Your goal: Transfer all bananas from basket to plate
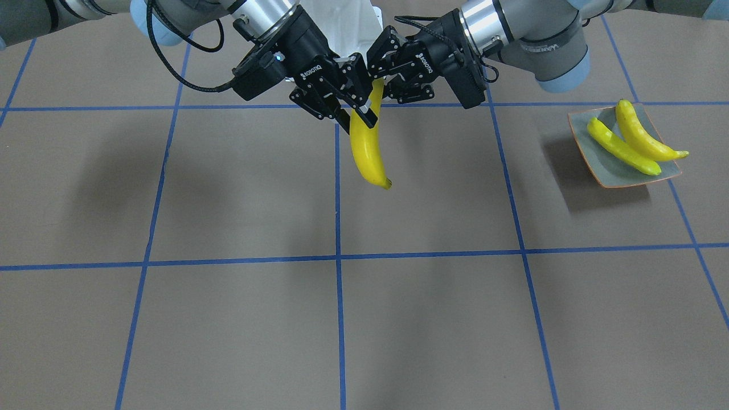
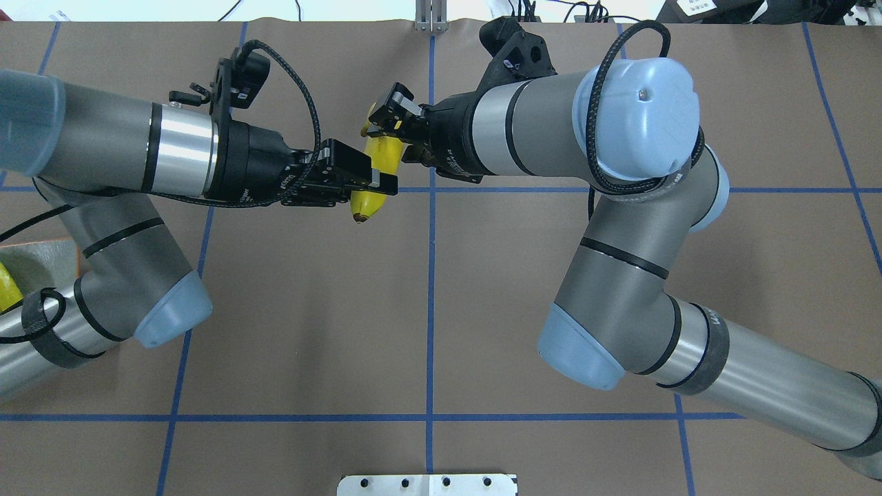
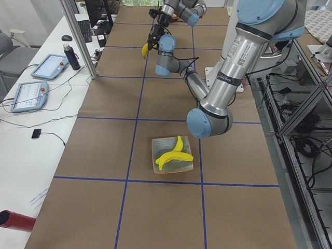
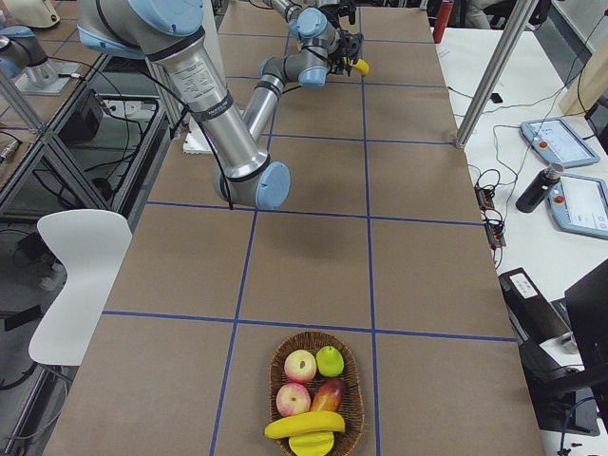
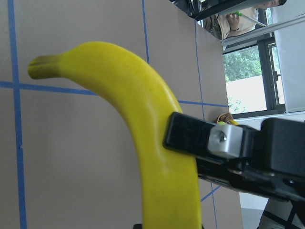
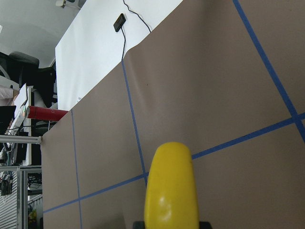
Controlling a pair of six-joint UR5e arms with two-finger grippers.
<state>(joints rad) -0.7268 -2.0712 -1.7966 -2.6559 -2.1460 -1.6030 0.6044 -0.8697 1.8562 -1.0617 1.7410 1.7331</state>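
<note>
One yellow banana [image 1: 367, 154] hangs in the air over the table's middle, between my two grippers. My right gripper [image 1: 359, 114] is letting go of its upper half. My left gripper [image 1: 380, 80] closes on its top end; in the overhead view it [image 2: 375, 184] grips from the left. The left wrist view shows the banana [image 5: 143, 109] with the right gripper's finger [image 5: 190, 138] beside it. Two bananas [image 1: 632, 145] lie on the grey-green plate [image 1: 615, 175]. The wicker basket [image 4: 356, 408] holds one more banana [image 4: 304, 425].
The basket also holds two apples [image 4: 299, 366], a green fruit [image 4: 330, 360] and a mango [image 4: 328, 391]. The plate [image 3: 155, 155] sits at the table's left end. A metal post [image 3: 78, 36], a bottle [image 3: 70, 56] and tablets stand on the operators' side.
</note>
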